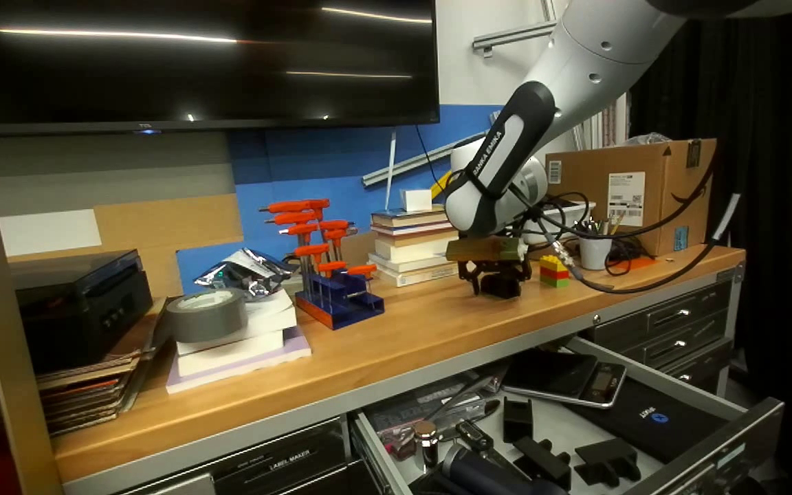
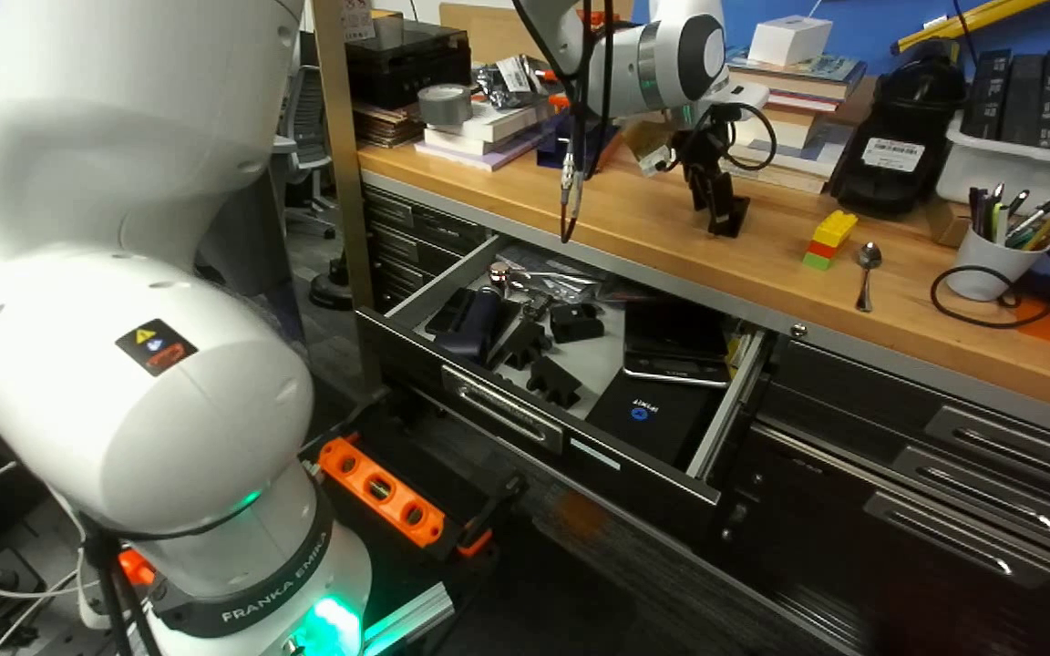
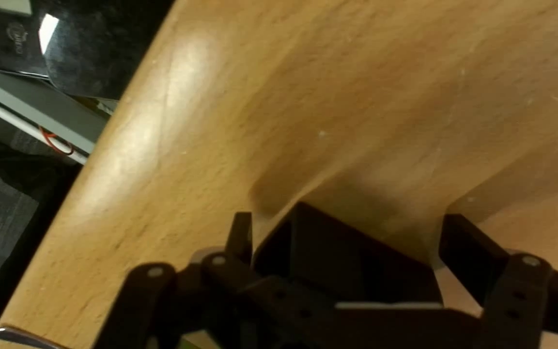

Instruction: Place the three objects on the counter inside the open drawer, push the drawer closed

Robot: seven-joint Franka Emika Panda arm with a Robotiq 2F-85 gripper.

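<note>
Make for a square grip on the block (image 3: 338, 256) (the likely step, to judge by the place of the gripper (image 3: 349, 230) low over the counter (image 1: 430, 330)): turn the jaws a little to meet flat sides rather than corners, then close slowly. Lift straight up before swinging toward the near side and down to the drawer (image 2: 653, 483), pulled out below, leaving undisturbed the bricks (image 2: 828, 239), near on the right, and the spoon (image 2: 868, 262), just right of them.

Spread wide, by the look of the jaws, with the block between them on the counter: straddling, not squeezing. Cannot tell about actual contact on either side.
</note>
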